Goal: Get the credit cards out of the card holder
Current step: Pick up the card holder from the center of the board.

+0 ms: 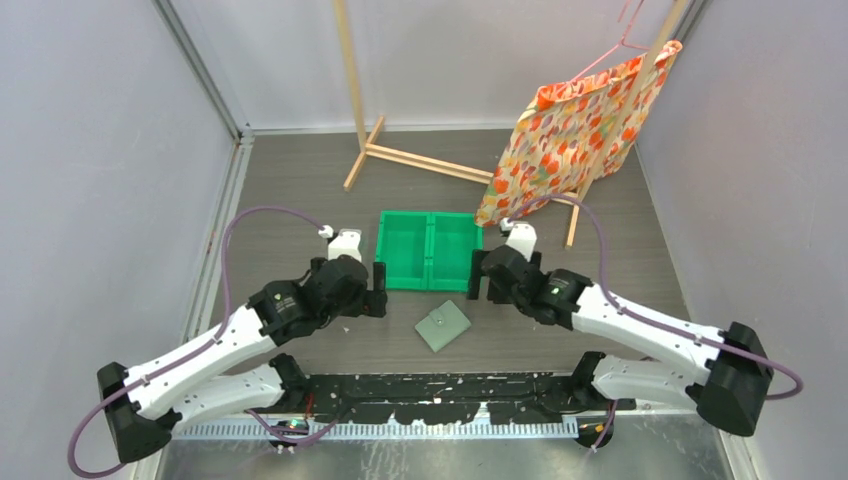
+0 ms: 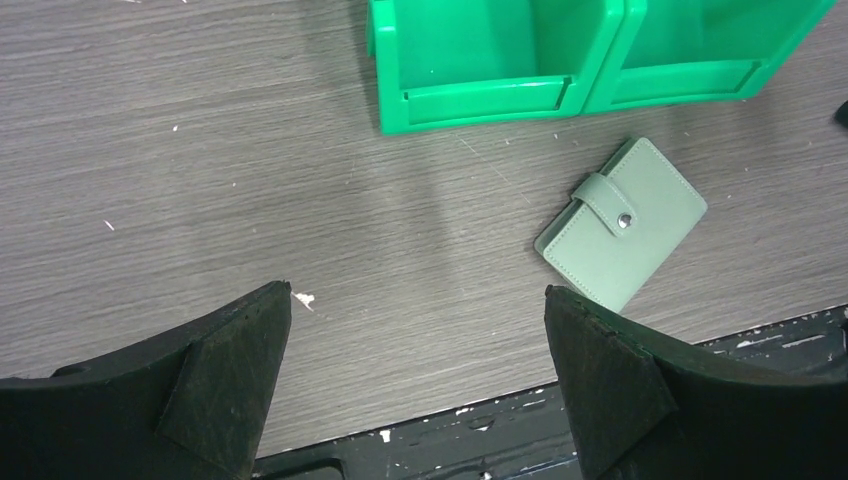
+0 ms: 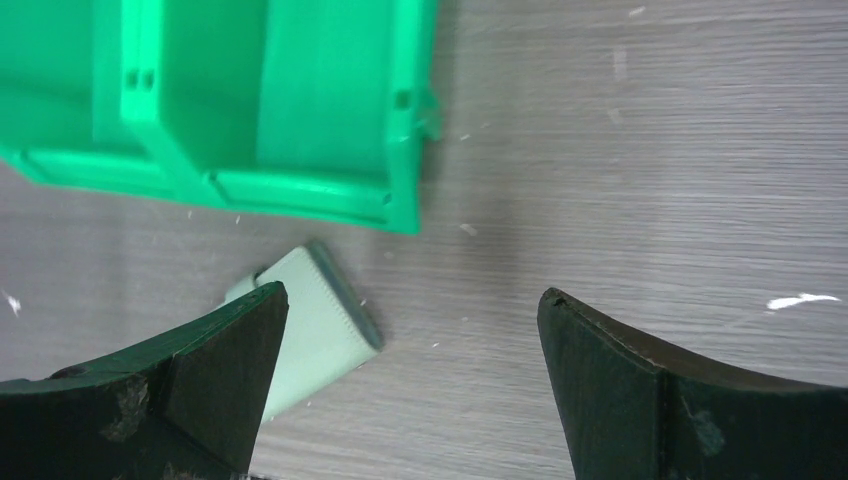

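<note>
The card holder (image 1: 443, 325) lies shut and flat on the table, grey-green, its snap strap fastened, between the two arms near the front edge. It also shows in the left wrist view (image 2: 622, 225) and, partly behind a finger, in the right wrist view (image 3: 315, 325). No credit cards are visible. My left gripper (image 1: 378, 290) is open and empty to the holder's left (image 2: 418, 300). My right gripper (image 1: 478, 275) is open and empty to its upper right (image 3: 412, 295). Neither gripper touches the holder.
A green two-compartment bin (image 1: 430, 250) stands just behind the holder, both compartments showing nothing inside (image 2: 560, 50) (image 3: 250, 90). A wooden rack (image 1: 400, 155) with a floral cloth (image 1: 570, 130) on a hanger stands at the back right. A black strip (image 1: 450, 385) runs along the front edge.
</note>
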